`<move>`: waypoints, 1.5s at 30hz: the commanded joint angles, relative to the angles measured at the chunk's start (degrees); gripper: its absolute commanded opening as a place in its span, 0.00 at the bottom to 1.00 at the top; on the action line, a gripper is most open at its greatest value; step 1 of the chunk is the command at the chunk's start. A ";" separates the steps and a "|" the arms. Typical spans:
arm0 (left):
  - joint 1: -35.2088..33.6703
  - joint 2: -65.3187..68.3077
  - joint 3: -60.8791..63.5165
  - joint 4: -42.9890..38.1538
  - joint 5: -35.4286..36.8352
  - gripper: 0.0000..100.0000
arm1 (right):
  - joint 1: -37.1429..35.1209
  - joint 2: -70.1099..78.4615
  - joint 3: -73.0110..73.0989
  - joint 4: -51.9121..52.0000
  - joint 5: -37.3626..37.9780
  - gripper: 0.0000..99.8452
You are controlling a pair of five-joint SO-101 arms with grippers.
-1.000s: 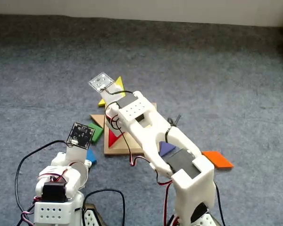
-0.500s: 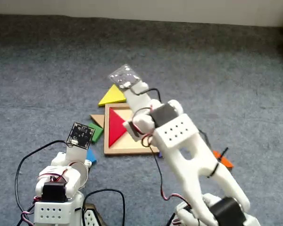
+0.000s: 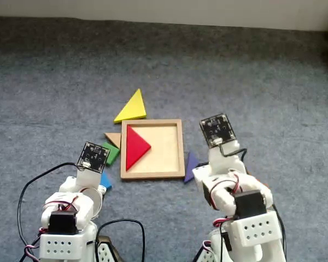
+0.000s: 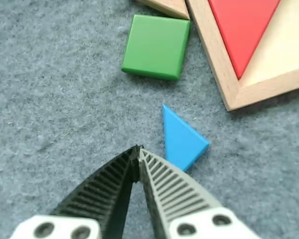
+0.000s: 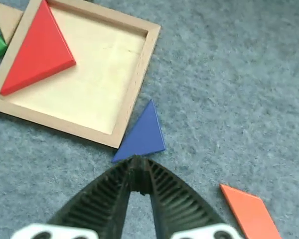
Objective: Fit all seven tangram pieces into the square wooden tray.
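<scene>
Left gripper [image 4: 138, 151] is clamped shut with nothing in it. Its tips are just beside the blue triangle [image 4: 182, 140], which lies on the carpet [image 4: 50, 99] near a tray [image 4: 217, 50] corner. The green square [image 4: 157, 46] is farther out, close to the tray edge.

Right gripper [image 5: 138, 167] is also closed and empty, tips raised above the purple triangle [image 5: 142, 134], which sits just off the tray's corner. The orange piece [image 5: 250, 211] is near that gripper, well clear of the tray.

The red triangle [image 3: 135, 146] is in the tray, along its left wall. The yellow triangle [image 3: 132, 108] and tan triangle [image 3: 115, 138] are outside, by the far-left corner.
</scene>
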 commanded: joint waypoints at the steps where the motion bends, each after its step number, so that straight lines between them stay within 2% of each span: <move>1: -0.66 -0.48 1.19 0.26 0.53 0.01 | 1.01 -7.25 3.82 -0.22 0.44 0.01; 11: -0.66 -0.48 1.19 0.26 0.53 0.01 | 1.01 -18.42 15.60 -0.84 -1.76 0.01; 14: -0.31 -0.48 1.19 0.26 0.53 0.01 | 1.01 -19.03 18.95 -4.44 -4.84 0.01; 18: -0.31 -0.48 1.19 0.26 0.53 0.01 | 1.01 -19.38 23.08 -8.04 -5.19 0.01; 26: -0.48 -0.48 0.92 0.26 0.44 0.01 | 1.01 -19.38 24.13 -8.13 -5.27 0.01; 36: -0.75 -0.48 -12.79 0.00 -0.18 0.01 | 1.01 -19.47 27.56 -8.40 -4.92 0.01; 41: -0.75 -0.48 -20.53 -0.97 -16.97 0.01 | 1.01 -19.47 29.93 -8.40 -4.92 0.01; 45: -0.75 -0.04 -24.13 -3.69 -17.58 0.01 | 1.01 -19.47 32.57 -8.40 -5.19 0.01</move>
